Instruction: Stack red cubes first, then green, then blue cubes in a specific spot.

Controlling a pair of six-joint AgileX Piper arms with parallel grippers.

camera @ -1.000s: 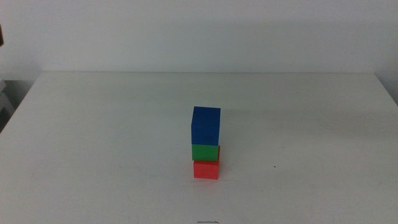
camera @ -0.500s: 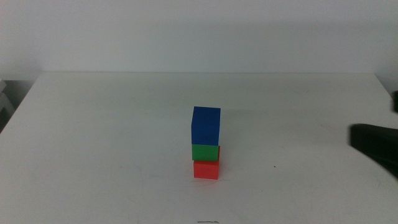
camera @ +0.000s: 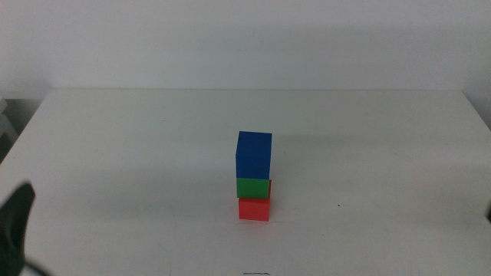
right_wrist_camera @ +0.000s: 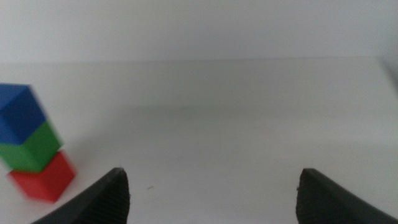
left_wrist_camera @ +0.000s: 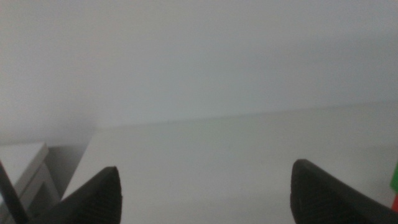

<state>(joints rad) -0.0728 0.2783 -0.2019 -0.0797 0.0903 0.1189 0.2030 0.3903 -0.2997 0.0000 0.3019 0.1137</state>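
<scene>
The left tool stands with its two dark jaws spread wide and nothing between them; its wrist view shows bare white desk and a pale wall ahead, with only a sliver of green and red at the frame's edge. In the middle view this tool appears as a dark blurred tip at the lower left corner, well apart from the stack.

The right tool is likewise wide open and holds nothing. Its wrist view gives what the left one does not: the whole stack, off to one side of the jaws and well clear of them. The red cube sits on the desk, the green cube on it, the blue cube on top. This tool barely shows in the middle view.

The middle view shows the stack upright near the desk's centre: red, green, blue. All three are plain matte solids with sharp edges; the desk is smooth and white.
</scene>
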